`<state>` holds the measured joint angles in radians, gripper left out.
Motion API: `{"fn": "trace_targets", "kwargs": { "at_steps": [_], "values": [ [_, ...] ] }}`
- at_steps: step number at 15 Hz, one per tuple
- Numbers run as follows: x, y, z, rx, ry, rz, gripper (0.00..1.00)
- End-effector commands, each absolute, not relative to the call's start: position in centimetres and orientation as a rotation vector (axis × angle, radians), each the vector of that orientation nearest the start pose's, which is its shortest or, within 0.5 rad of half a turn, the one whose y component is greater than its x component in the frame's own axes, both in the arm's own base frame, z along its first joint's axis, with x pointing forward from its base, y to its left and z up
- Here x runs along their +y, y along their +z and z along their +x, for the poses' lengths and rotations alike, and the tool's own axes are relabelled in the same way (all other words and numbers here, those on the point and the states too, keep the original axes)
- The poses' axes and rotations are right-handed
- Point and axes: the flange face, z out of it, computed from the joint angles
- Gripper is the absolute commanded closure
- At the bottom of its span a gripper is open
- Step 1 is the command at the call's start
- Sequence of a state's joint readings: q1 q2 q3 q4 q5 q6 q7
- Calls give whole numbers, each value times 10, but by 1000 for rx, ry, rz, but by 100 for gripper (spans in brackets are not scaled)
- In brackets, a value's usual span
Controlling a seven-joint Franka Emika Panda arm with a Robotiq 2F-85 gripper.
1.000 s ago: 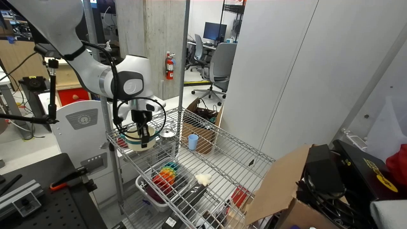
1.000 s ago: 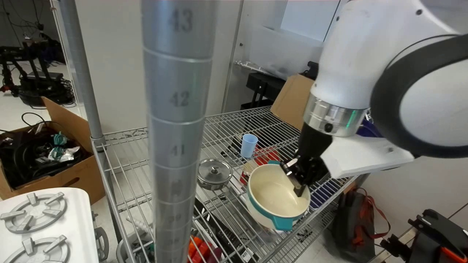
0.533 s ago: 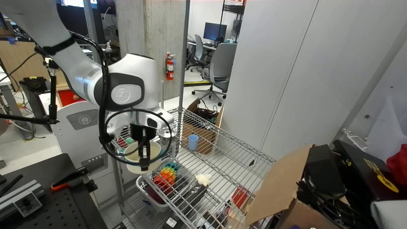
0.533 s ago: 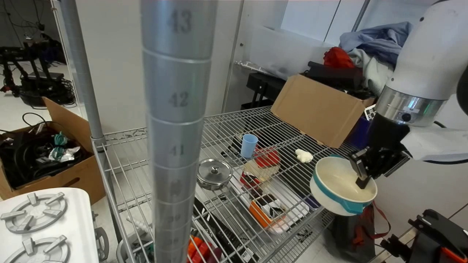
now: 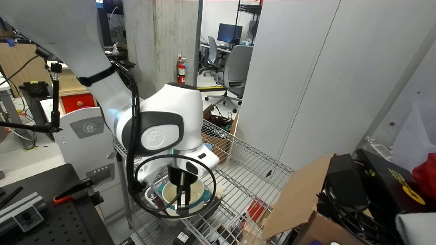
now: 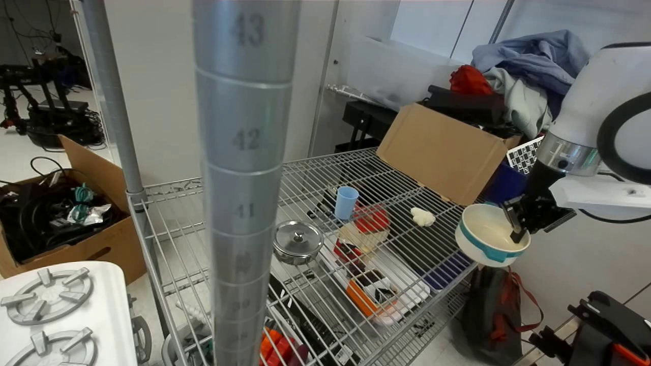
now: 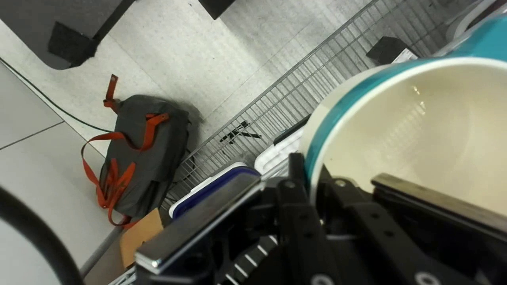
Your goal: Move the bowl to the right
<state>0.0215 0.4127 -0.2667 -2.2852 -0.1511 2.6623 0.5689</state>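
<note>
Bowl (image 6: 485,226), cream with a blue-green stripe, hangs in the air close to the edge of the wire rack (image 5: 252,147); I can't tell how far over the wires it is. The robot hand (image 7: 311,172) pinches its rim tight, with one finger (image 6: 518,235) inside and one outside. On the rack, a blue cup (image 6: 346,203) stands up straight, but I can't see down to its bottom. Near it, a shiny pot (image 6: 294,258) has its lid (image 6: 290,234) on, so its inside is hidden. A white lump (image 6: 422,217) lies on the wires too. In an exterior view, a brown box (image 6: 114,245) beside the rack holds black cords (image 6: 30,223) and a green cord (image 6: 82,201). A carton (image 5: 303,199) with a wide flap has black things (image 5: 347,180) in it or on it. Around the room are a white stove (image 6: 109,310), a grey bag (image 7: 154,166) with orange straps on the floor, a red fire extinguisher (image 5: 181,72), a grey chair (image 5: 236,69) and a computer screen (image 5: 229,33).
</note>
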Motion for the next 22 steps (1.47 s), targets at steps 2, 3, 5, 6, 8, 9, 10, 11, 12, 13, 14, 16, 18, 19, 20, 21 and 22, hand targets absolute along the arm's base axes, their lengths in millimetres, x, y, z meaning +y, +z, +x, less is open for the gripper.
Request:
{"fn": "trace_targets", "kwargs": {
  "at_steps": [2,3,5,6,8,9,10,11,12,13,14,16,18,19,20,21,22],
  "values": [
    [-128,138,537,1190,-13,-3072,98],
    [-122,132,540,1196,-3,-3058,98],
    [-101,123,548,1186,10,-3030,98],
    [-91,121,552,1175,6,-3022,98],
    [-75,124,564,1151,-24,-3015,98],
    [-68,120,569,1137,-18,-3018,98],
    [-64,114,573,1129,-12,-3023,98],
    [-63,103,574,1127,4,-3033,98],
    [-64,93,573,1125,22,-3043,98],
    [-68,85,573,1128,56,-3056,98],
    [-69,85,573,1122,89,-3060,80],
    [-72,96,573,1113,118,-3099,62],
    [-70,109,567,1070,190,-3096,48],
    [-64,124,563,1023,218,-3099,40],
    [-59,138,560,982,238,-3106,33],
    [-52,156,558,938,240,-3114,27],
    [-43,179,557,876,222,-3126,18]
  ]
}}
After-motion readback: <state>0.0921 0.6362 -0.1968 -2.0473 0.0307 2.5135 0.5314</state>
